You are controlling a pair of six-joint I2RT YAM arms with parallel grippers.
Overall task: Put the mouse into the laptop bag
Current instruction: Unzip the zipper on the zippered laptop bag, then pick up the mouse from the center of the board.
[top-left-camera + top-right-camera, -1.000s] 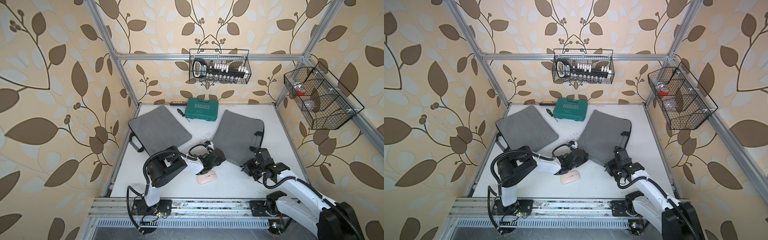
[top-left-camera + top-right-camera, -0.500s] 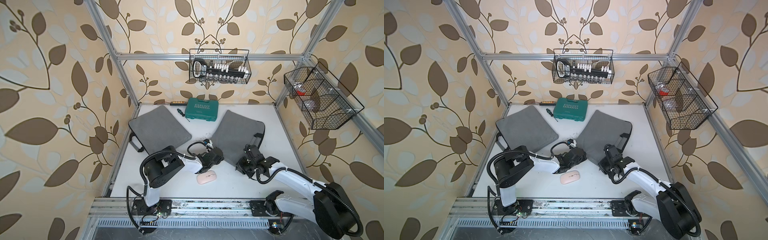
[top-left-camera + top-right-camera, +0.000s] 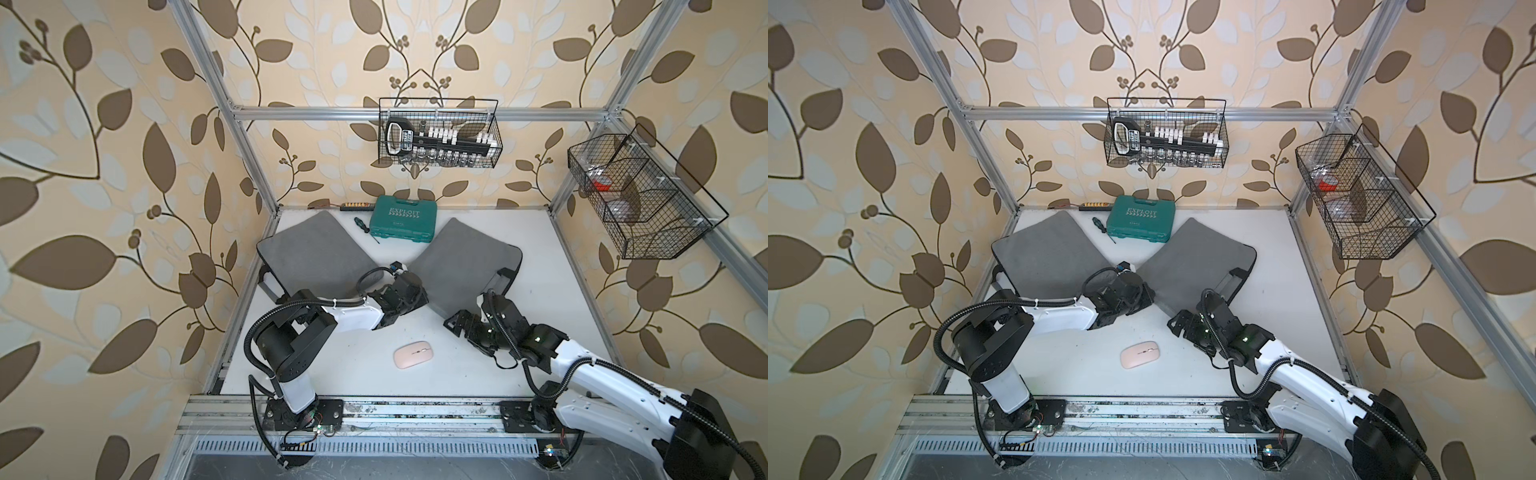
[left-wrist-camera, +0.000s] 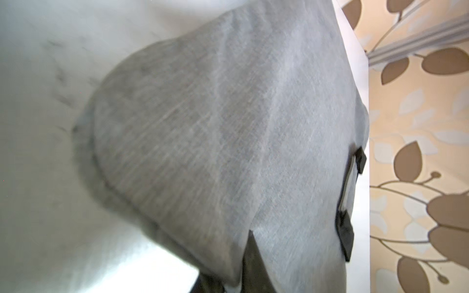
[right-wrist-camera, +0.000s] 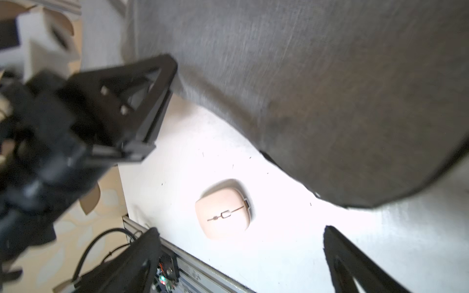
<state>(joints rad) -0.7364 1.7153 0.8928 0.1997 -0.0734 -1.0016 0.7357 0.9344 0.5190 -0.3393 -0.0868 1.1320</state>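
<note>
Near the front edge of the white worktop, the pink mouse lies flat between the two arms. Nothing touches it, and it is outside both bags. The right gripper is close to it on the right arm's side, with its jaws spread wide and holding nothing. In the right wrist view the mouse sits on the worktop ahead of the parted fingers. The left gripper is at the near corner of the grey laptop bag on the right half of the worktop. Whether it is pinching the fabric cannot be told. A second laptop bag lies on the left half, and a green tool case and a screwdriver lie behind the two bags.
</note>
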